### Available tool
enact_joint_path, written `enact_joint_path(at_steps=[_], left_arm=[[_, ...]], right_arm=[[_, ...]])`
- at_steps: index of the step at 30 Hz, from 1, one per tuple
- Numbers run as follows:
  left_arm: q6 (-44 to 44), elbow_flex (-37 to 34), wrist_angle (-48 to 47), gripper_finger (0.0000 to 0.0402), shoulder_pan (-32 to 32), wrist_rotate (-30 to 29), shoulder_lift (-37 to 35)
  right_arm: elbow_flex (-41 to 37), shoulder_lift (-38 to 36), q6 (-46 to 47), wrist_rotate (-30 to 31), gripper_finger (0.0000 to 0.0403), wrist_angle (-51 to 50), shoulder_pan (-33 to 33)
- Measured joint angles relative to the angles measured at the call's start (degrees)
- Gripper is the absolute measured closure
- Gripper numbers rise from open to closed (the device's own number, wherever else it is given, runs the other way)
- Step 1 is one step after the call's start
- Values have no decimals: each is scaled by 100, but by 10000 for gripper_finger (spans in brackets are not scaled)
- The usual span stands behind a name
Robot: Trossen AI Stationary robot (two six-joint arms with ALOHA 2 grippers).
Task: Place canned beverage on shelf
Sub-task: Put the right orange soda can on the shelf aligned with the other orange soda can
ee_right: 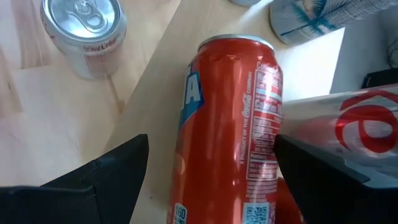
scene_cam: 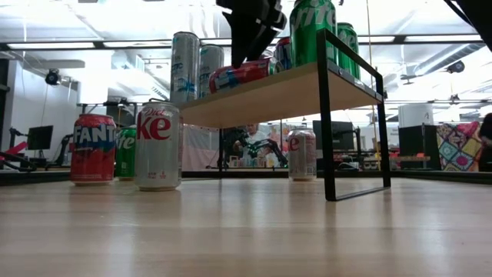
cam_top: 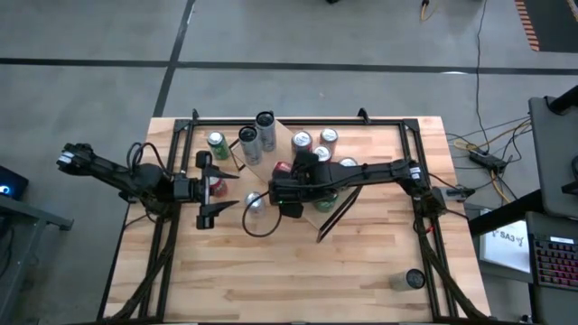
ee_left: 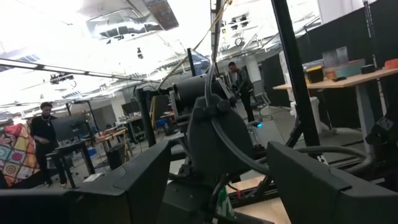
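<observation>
Probably a robotics lab — workbenches [ee_left: 339, 78], monitors [scene_cam: 40, 137], taped concrete floor [cam_top: 90, 90].

shelf [cam_top: 298, 167] top crowded with cans, red can [ee_right: 227, 124] lying between right pincer [ee_right: 211, 180] fingers, table [cam_top: 298, 280] front bare but for one can

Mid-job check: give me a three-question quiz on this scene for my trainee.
1. True or false: the red can on the shelf stands upright.
2. Which pincer is over the shelf? A) left B) right
3. Fill in: the silver can stands on the ___, not on the shelf.

Key:
1. False; it lies on its side.
2. B; the right pincer straddles the red can, open. The left pincer sits off to the shelf's side.
3. table.
</observation>
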Motion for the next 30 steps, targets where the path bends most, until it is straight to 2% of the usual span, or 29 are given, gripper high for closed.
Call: enact_joint_path(at_steps=[12, 18, 30], left_arm=[[33, 0, -2, 151, 0, 2, 7], [35, 0, -15, 151, 0, 3, 11], [35, 0, -21, 151, 0, 4, 22]], right_arm=[[136, 0, -4, -40, 69, 121, 163], [169, -4, -159, 393, 69, 114, 144], [156, 225, -221, 365, 69, 99, -55]])
